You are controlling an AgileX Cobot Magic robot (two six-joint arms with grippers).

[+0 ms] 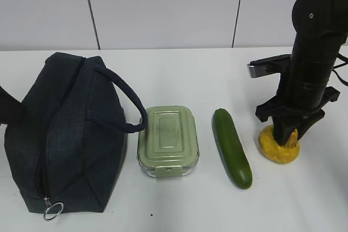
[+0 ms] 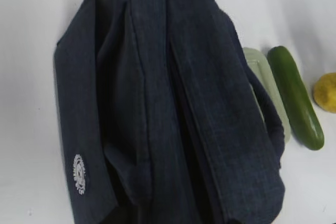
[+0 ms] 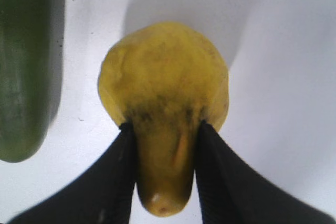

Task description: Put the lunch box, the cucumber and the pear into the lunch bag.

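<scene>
The dark navy lunch bag [image 1: 65,129] stands at the left, its zip running along the top to a metal ring pull [image 1: 53,210] at the near end. It fills the left wrist view [image 2: 168,103], where no fingers show. The sage-lidded lunch box [image 1: 168,138] sits beside it, then the cucumber [image 1: 232,148], both on the table. My right gripper [image 1: 286,137] points down, shut on the stem end of the yellow pear [image 1: 279,149], which rests on the table. In the right wrist view the gripper [image 3: 164,125] has both black fingers pressed against the neck of the pear [image 3: 163,77].
One bag handle [image 1: 128,107] loops over toward the lunch box. The cucumber [image 3: 21,66] lies just left of the pear. The lunch box [image 2: 265,82], cucumber [image 2: 296,98] and pear [image 2: 326,92] line up right of the bag on the white table [image 1: 179,74]. A grey panelled wall stands behind.
</scene>
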